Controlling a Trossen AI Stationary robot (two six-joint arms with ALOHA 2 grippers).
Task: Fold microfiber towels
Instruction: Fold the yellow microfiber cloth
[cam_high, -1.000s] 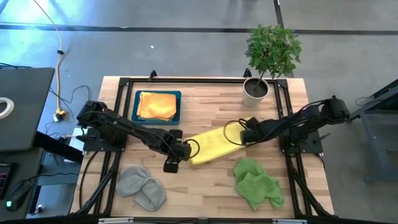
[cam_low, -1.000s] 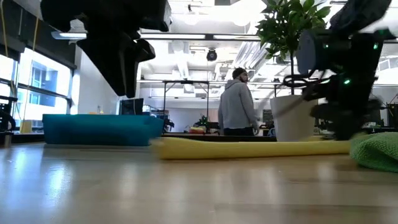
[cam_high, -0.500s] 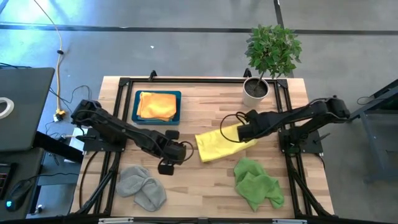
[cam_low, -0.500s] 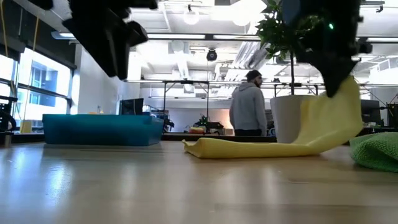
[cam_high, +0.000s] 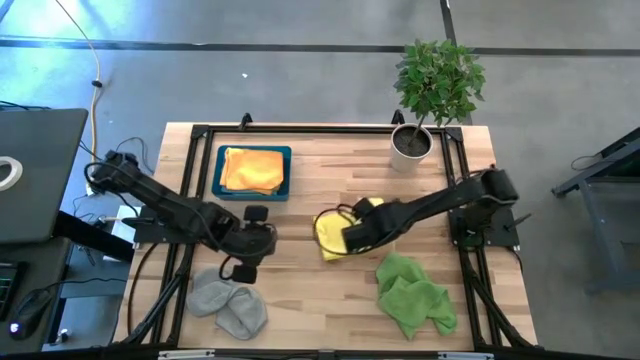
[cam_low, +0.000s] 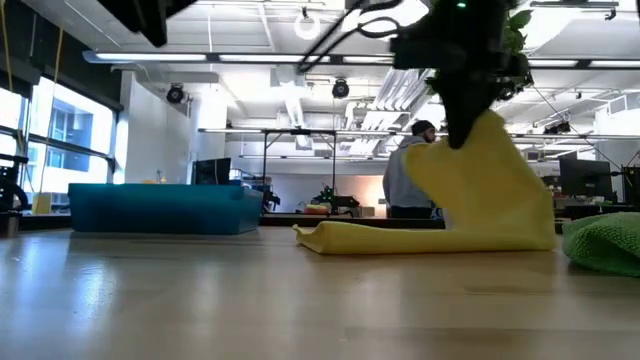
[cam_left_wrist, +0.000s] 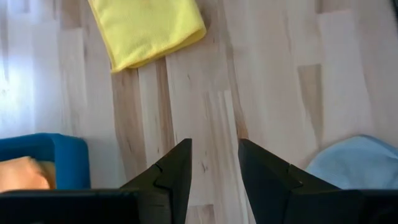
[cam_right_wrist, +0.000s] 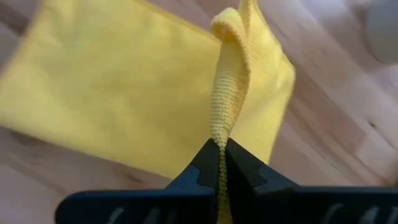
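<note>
yellow towel mid-fold, right gripper pinching its edge

yellow microfiber towel (cam_high: 333, 228) sits near table centre, slightly right of middle. one edge is lifted off the wood and carried over the rest of the cloth; in the low view (cam_low: 480, 190) it rises to a peak with the lower part flat on the table. right gripper (cam_high: 352, 238) has its jaws closed tight on that raised edge; right wrist view shows a folded ridge of yellow cloth (cam_right_wrist: 225, 81) clamped between the fingertips (cam_right_wrist: 208, 163).

left gripper (cam_high: 243, 270) is clear of the yellow towel, over bare wood between it and the grey towel, jaws partly open and holding nothing. left wrist view: fingers (cam_left_wrist: 177, 171) apart, wood between them, yellow towel corner (cam_left_wrist: 146, 28) farther off.

other cloths:
- orange folded towel (cam_high: 251, 168) inside the dark teal rectangular tray (cam_high: 217, 172), at the table's far left.
- one grey crumpled towel (cam_high: 226, 301) at the near left corner.
- green crumpled towel (cam_high: 413, 295) at the near right, close to the yellow towel.

potted plant in white pot (cam_high: 411, 143) stands at the far right corner. wooden slatted table (cam_high: 330, 305) has a black frame. person in a grey hoodie (cam_low: 403, 180) stands in the room behind.
</note>
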